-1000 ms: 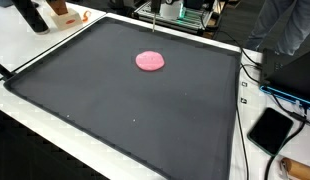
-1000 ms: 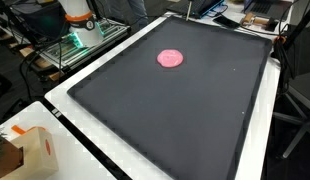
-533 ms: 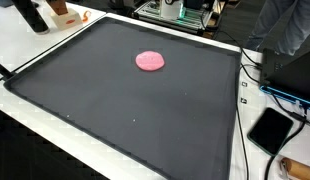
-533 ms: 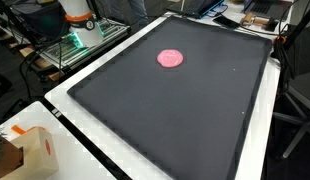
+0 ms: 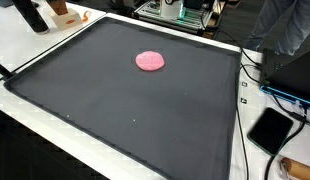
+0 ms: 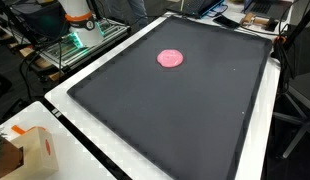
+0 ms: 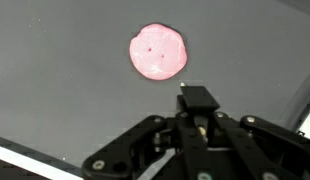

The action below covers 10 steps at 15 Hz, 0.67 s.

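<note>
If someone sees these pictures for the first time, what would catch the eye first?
The flat pink disc, alone on the large black mat in both exterior views. In the wrist view the gripper shows just below it, not touching, its jaws seemingly closed on a thin stick.

We're looking at a robotics lab here, no doubt about it. A big black mat (image 5: 125, 100) covers a white table (image 5: 15, 50), and cables (image 5: 253, 72) trail off along its edge. A metal rack of electronics (image 5: 180, 10) sits at the far side. In an exterior view, equipment glowing green (image 6: 73, 42) stands on a side bench, and a cardboard box (image 6: 37, 150) is parked on the table corner.
</note>
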Motion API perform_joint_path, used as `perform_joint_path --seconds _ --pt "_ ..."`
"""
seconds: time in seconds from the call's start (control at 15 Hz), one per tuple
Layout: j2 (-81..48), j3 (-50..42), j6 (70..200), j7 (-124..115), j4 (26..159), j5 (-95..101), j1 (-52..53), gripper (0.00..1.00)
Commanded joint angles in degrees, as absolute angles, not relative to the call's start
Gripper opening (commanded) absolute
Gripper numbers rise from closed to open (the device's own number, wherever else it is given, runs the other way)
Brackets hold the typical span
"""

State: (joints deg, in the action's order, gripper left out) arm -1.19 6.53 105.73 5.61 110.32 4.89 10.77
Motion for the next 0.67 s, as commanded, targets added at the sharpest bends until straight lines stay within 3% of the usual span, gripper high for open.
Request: perform_joint_path --seconds 0.0,0.07,0.6 --pt "-1.2 7.3 105.6 5.6 110.2 4.9 10.0 0.12" --pt "-1.5 7.2 105.5 6.1 110.4 4.1 9.9 0.03" --pt "0.3 7.2 112.3 17.2 119.5 -4.2 9.2 0.03"
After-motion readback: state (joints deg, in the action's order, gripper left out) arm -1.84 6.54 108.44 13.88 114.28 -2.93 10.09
